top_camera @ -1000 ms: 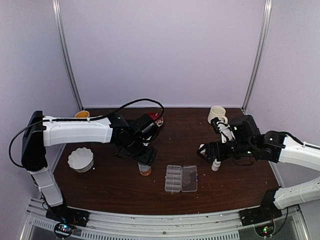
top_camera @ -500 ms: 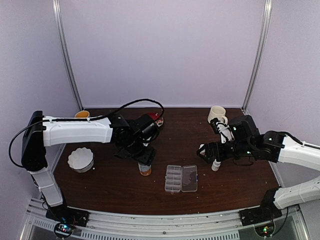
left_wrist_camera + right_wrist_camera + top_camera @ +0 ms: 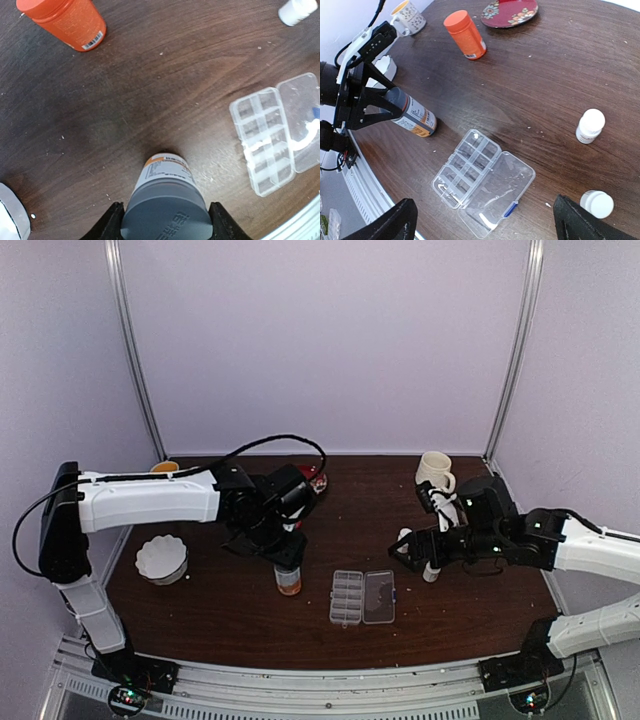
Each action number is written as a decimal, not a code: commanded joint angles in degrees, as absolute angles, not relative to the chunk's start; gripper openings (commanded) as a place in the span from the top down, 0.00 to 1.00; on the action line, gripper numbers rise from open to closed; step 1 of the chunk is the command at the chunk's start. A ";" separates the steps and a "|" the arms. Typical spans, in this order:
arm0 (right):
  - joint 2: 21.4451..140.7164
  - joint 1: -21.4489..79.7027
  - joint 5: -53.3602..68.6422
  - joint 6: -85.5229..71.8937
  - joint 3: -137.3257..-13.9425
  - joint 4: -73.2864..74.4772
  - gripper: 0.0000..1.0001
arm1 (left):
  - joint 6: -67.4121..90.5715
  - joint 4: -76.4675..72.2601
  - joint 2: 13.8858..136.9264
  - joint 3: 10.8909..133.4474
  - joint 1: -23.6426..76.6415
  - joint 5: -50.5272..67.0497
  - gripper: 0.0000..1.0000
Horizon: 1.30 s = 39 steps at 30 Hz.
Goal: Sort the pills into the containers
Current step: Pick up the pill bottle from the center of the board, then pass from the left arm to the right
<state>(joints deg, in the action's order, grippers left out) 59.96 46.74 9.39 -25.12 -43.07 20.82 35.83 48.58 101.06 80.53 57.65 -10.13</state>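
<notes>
Narrowing since the earlier frame, the left hand (image 3: 165,222) has drawn in on the grey-capped bottle (image 3: 165,200), and the right arm has shifted slightly; nothing else has moved.

Across the tabletop (image 3: 200,610) we see no sorting done yet. The organiser box (image 3: 362,597) lies near the front edge between the two arms, with its lid (image 3: 305,125) folded flat open. Its compartments (image 3: 262,145) look empty in both wrist views.

The grey-capped bottle stands upright just left of the box with its cap on. The left hand's fingers (image 3: 114,222) press the cap from both sides, as far as the wrist view shows, so we judge it gripped. The right hand (image 3: 403,550) hangs wide open and empty above the tabletop, just beside the two white bottles (image 3: 590,126), both capped. The orange bottle (image 3: 465,35) stands farther back, also capped.

We cannot pick out the pills anywhere. Pale specks (image 3: 161,52) dot the wood, but they are too small to name. Presumably the pills are inside closed bottles, so opening, tipping out and dividing among compartments all remain.
</notes>
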 commanded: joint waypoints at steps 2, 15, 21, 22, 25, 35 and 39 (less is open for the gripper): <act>56.46 51.17 18.80 -21.37 -39.62 7.23 0.03 | 32.50 49.14 94.33 85.22 57.95 -0.69 0.71; 55.20 60.60 20.31 -6.33 -37.76 -9.03 0.00 | 27.64 47.19 84.71 89.25 58.46 21.89 0.71; 62.31 61.64 25.03 -2.45 -45.17 -3.79 0.03 | 25.72 44.29 82.13 88.73 58.58 26.63 0.74; 63.48 62.13 24.89 -2.01 -46.03 -3.58 0.04 | 25.33 44.27 82.20 88.87 58.67 27.28 0.75; 66.68 63.24 26.07 -0.90 -48.64 -2.76 0.04 | 23.61 44.21 82.28 89.44 58.67 28.51 0.76; 74.13 64.01 30.52 1.06 -54.94 -0.41 0.19 | 21.89 44.21 82.57 89.82 58.69 29.26 0.76; 75.21 64.41 29.02 1.44 -55.82 -0.40 0.30 | 21.93 44.21 82.59 89.74 58.66 28.67 0.76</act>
